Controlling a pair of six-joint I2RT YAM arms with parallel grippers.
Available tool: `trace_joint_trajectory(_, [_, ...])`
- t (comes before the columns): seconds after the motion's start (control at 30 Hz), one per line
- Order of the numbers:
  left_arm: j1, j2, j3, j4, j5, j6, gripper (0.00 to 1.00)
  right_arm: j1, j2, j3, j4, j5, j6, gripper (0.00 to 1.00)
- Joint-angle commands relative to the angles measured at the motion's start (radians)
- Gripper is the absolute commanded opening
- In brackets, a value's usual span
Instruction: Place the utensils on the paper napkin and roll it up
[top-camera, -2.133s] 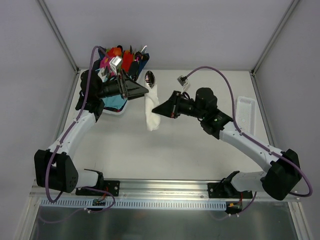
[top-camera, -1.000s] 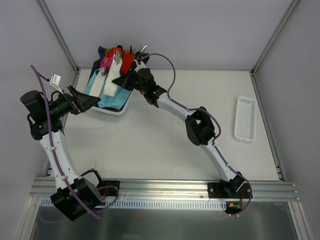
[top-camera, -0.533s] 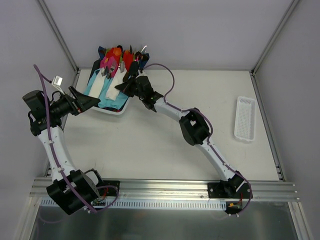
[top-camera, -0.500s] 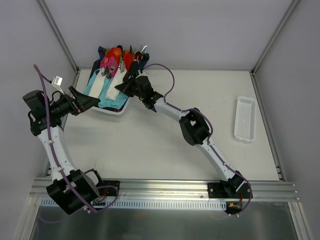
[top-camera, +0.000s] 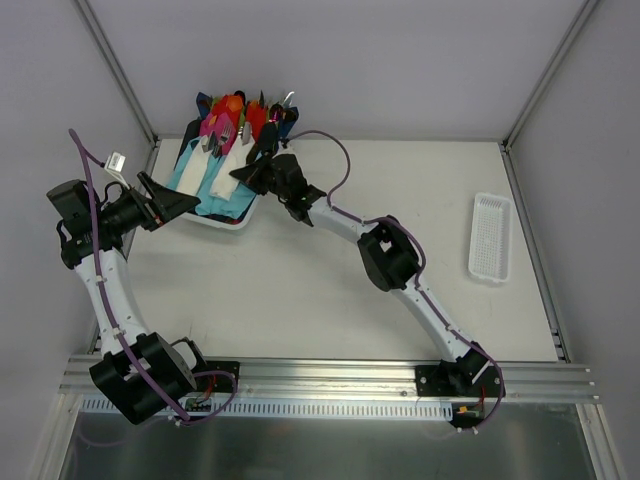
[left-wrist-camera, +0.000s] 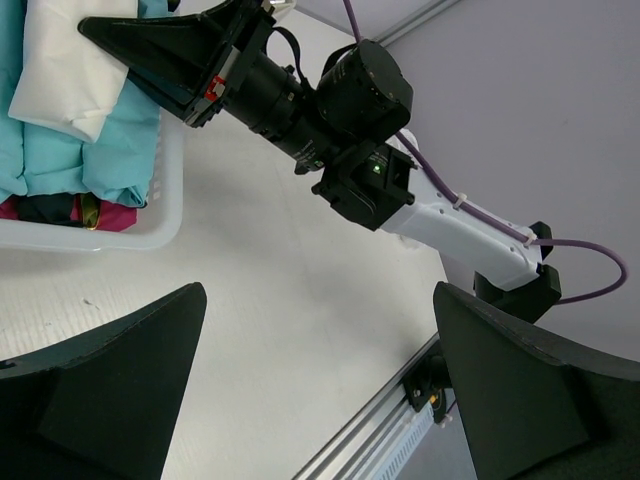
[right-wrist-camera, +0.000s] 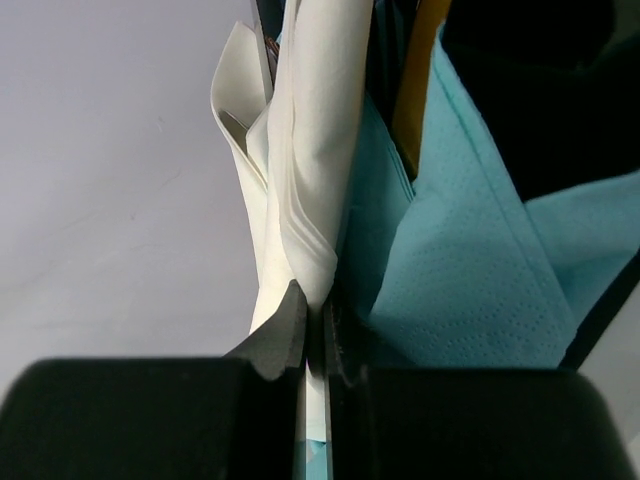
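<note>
White paper napkin (right-wrist-camera: 300, 190), rolled up, is pinched in the right gripper (right-wrist-camera: 314, 325) over the basket (left-wrist-camera: 165, 210) at the table's far-left corner.
The roll lies against light-blue wraps (right-wrist-camera: 440, 270) beside the bright cutlery (top-camera: 228, 108) in the basket, with the right jaws shut tight on its lower edge. What is rolled inside cannot be seen. Beside the basket the left gripper (left-wrist-camera: 315, 300) hangs above the table (top-camera: 330, 290), jaws spread wide, holding nothing.
</note>
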Motion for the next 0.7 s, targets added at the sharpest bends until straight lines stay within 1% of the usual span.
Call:
trace_joint_trajectory(0.0, [0.012, -0.005, 0.015, 0.008, 0.016, 0.029, 0.99, 0.050, -0.109, -0.051, 0.091, 0.030, 0.038, 0.00])
trace_joint_trajectory(0.33, [0.012, 0.004, 0.012, 0.006, 0.013, 0.033, 0.99, 0.085, -0.139, -0.061, 0.104, 0.055, 0.030, 0.00])
trace_joint_trajectory(0.4, [0.012, 0.010, 0.011, 0.006, 0.011, 0.032, 0.99, 0.087, -0.137, -0.064, 0.137, 0.055, 0.044, 0.00])
trace_joint_trajectory(0.57, [0.012, 0.015, 0.008, 0.006, 0.016, 0.032, 0.99, 0.095, -0.143, -0.021, 0.125, 0.050, 0.027, 0.00])
trace_joint_trajectory(0.67, [0.012, 0.012, 0.008, 0.006, 0.016, 0.029, 0.99, 0.101, -0.151, -0.024, 0.113, 0.058, 0.029, 0.00])
